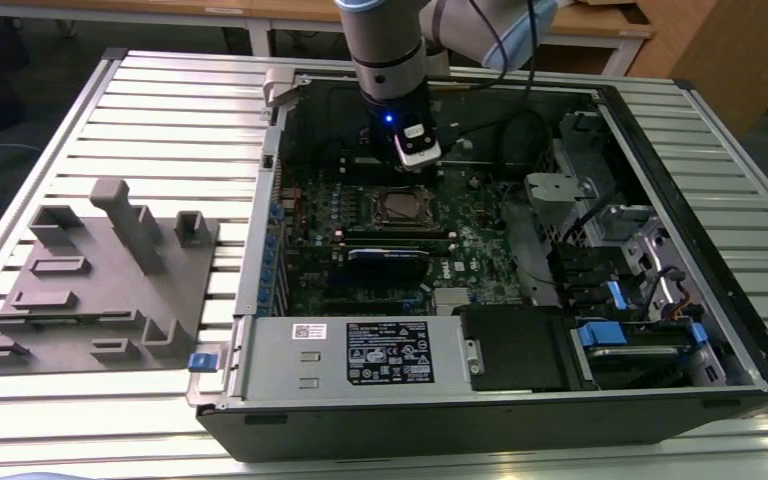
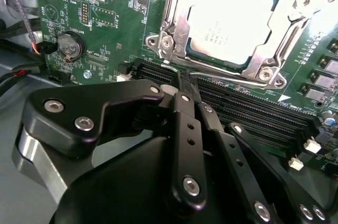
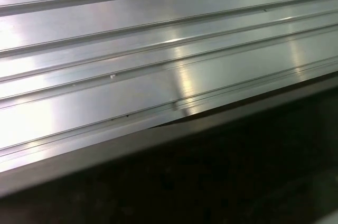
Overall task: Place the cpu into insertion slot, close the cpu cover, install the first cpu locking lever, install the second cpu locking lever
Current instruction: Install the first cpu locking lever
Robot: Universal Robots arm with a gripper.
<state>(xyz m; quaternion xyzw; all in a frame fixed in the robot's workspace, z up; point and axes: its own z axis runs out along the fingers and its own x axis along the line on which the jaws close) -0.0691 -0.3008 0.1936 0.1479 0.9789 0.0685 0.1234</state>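
Dull silver-grey square cpu (image 2: 231, 20) sits in the socket, thin silvery metal cpu cover (image 2: 182, 28) closed around it. Black gripper (image 2: 186, 82) fingers pressed together on a thin wire locking lever (image 2: 171, 67) beside the cover; levers apparently unfinished.

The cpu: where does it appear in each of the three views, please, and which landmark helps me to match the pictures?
Exterior view: the cpu sits in the socket at the motherboard's middle, just below the gripper.
Second wrist view: it lies above the gripper, framed by the cpu cover.
First wrist view: ribbed metal table and a dark case edge.
Shared landmark: the long black memory slots beside the socket.
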